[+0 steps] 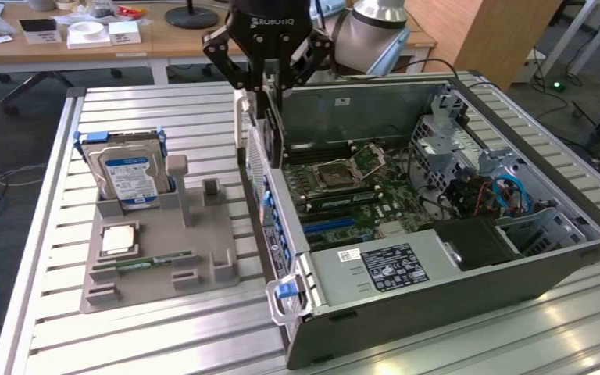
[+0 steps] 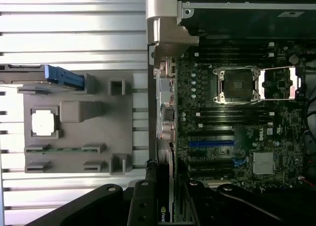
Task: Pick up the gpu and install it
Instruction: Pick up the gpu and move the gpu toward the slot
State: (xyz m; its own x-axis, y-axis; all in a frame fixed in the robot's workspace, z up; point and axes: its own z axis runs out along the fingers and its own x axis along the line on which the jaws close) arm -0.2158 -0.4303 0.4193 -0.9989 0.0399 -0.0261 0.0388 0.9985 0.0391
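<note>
The end effector (image 1: 269, 78) is clamped on the gpu (image 1: 271, 129), which hangs edge-down over the computer case (image 1: 436, 308) wall, toward the desk (image 1: 154, 336) far edge. If misaligned, the card may strike this wall.

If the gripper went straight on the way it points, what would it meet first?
Pointing down, the gripper, shut on the gpu, would bring the card's lower edge first onto the rear-wall side of the open computer case, beside the motherboard. Depth leaves unclear whether wall or board comes first.
</note>
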